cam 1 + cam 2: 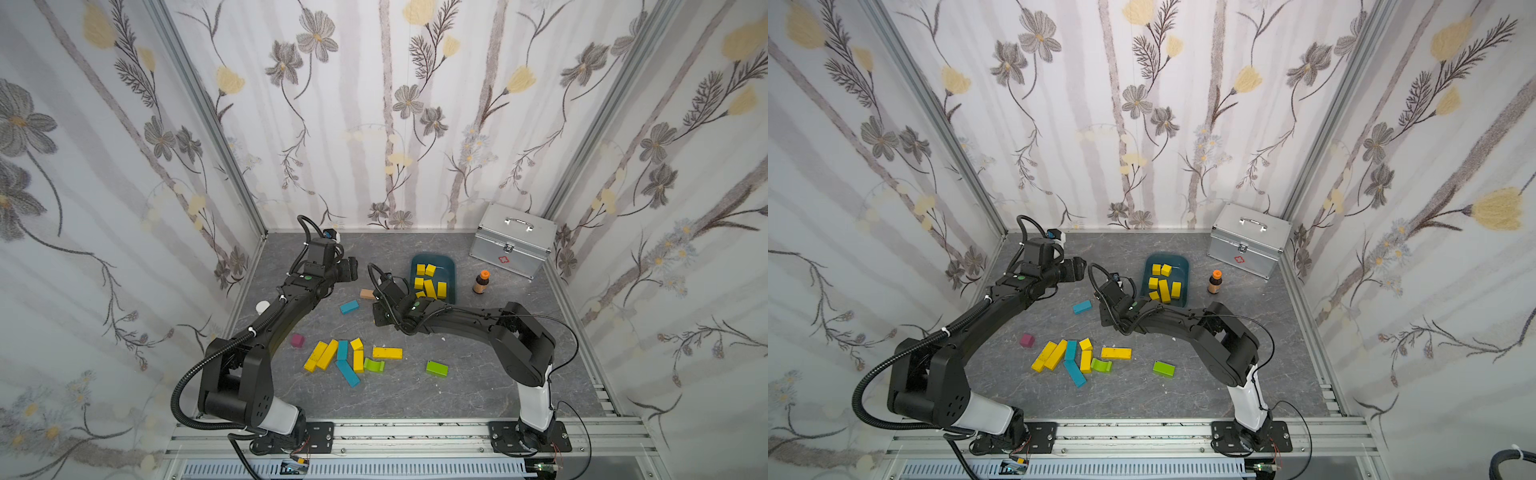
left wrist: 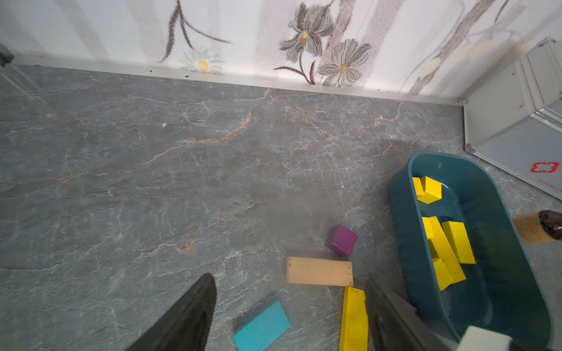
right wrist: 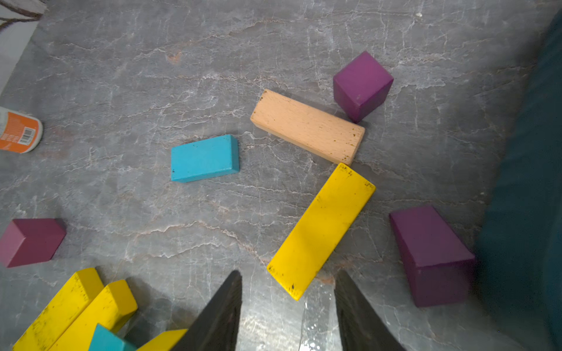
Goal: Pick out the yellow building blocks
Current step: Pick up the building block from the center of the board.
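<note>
Several yellow building blocks (image 1: 430,282) lie in a teal bin (image 1: 451,266) at the back. More yellow building blocks (image 1: 326,355) sit in a loose cluster near the front, seen in both top views (image 1: 1054,355). One yellow bar (image 3: 320,231) lies flat on the table, its near end just ahead of my right gripper (image 3: 289,279), which is open with nothing between its fingers. In the top views my right arm hides that bar. My left gripper (image 2: 290,279) hangs open and empty above the table, left of the bin (image 2: 404,231), behind the same yellow bar (image 2: 354,319).
A tan bar (image 3: 307,127), a turquoise block (image 3: 203,158), a purple cube (image 3: 362,85), a dark purple block (image 3: 431,255) and a maroon cube (image 1: 297,340) lie around. Lime-green blocks (image 1: 436,368) and turquoise bars (image 1: 348,372) mix with the front cluster. A silver case (image 1: 513,239) and a brown bottle (image 1: 481,282) stand back right.
</note>
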